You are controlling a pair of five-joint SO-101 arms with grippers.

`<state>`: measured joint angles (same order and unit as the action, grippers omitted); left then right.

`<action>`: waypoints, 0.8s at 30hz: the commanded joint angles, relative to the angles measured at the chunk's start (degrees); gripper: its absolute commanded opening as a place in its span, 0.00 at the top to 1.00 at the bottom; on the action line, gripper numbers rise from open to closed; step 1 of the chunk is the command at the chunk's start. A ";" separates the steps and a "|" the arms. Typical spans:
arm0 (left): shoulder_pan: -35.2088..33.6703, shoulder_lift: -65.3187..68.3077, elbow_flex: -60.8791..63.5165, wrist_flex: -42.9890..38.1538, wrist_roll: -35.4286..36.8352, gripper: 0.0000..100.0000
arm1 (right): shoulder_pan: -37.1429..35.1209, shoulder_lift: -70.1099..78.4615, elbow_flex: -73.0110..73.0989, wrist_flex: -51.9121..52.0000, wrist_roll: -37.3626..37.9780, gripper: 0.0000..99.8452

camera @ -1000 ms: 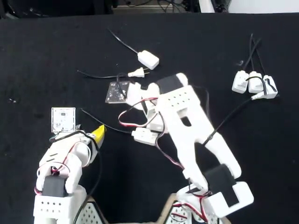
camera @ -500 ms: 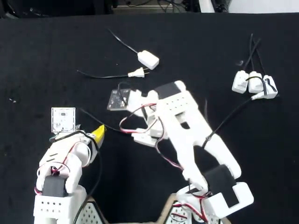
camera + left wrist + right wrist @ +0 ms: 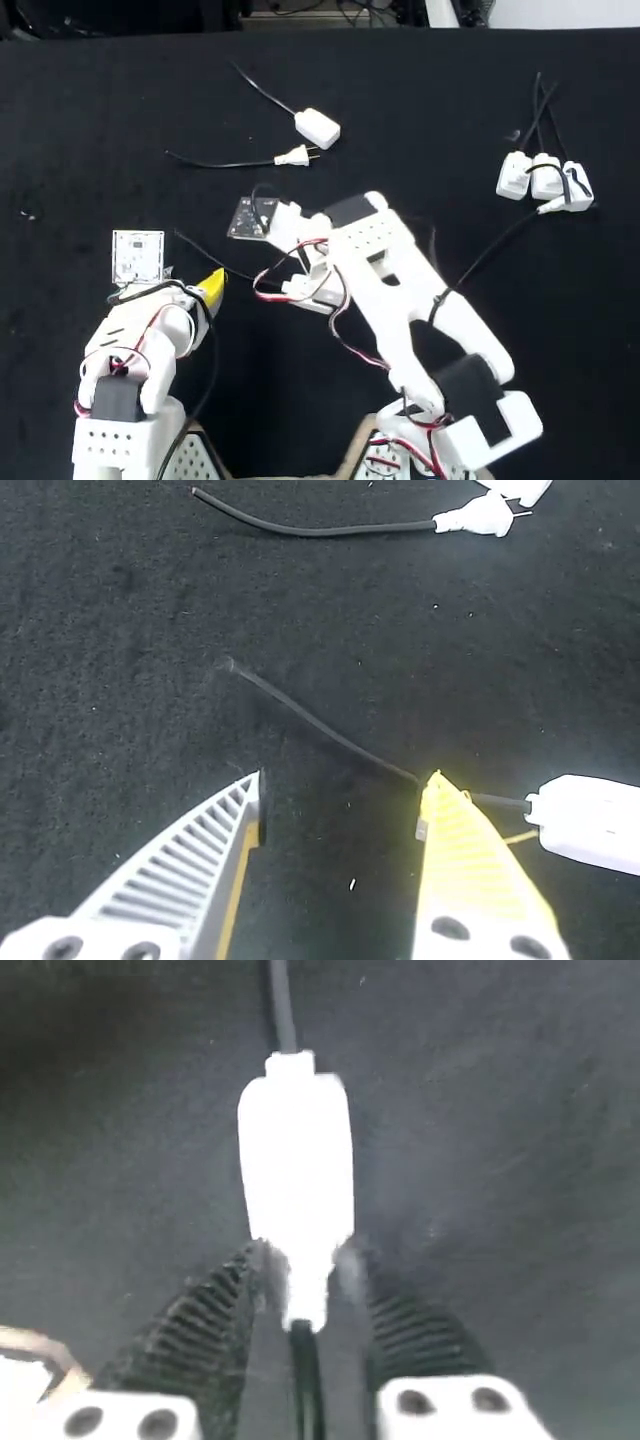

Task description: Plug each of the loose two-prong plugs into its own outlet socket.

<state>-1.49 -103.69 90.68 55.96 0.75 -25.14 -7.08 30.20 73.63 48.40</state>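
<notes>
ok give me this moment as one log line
right gripper: opening around white connector | left gripper: open near black cable | loose plug: lying apart from white socket

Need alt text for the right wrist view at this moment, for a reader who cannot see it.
The right gripper is slightly open around the narrow end of a white connector, with the black table behind it. A black cord runs from the connector's far end out of the picture.
</notes>
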 commanded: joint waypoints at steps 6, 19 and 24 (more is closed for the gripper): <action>0.31 -0.26 -0.48 0.09 -0.70 0.74 | -8.88 -0.75 -5.41 3.16 -0.18 0.78; -5.58 -0.53 -1.10 -0.44 3.60 0.74 | -9.41 -0.75 6.20 -11.60 -1.93 0.78; -9.89 -0.62 -1.10 -2.11 6.15 0.74 | -6.51 1.10 6.11 -14.59 -1.76 0.78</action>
<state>-8.26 -103.69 90.68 55.34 4.26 -33.76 -6.81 36.97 61.14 46.81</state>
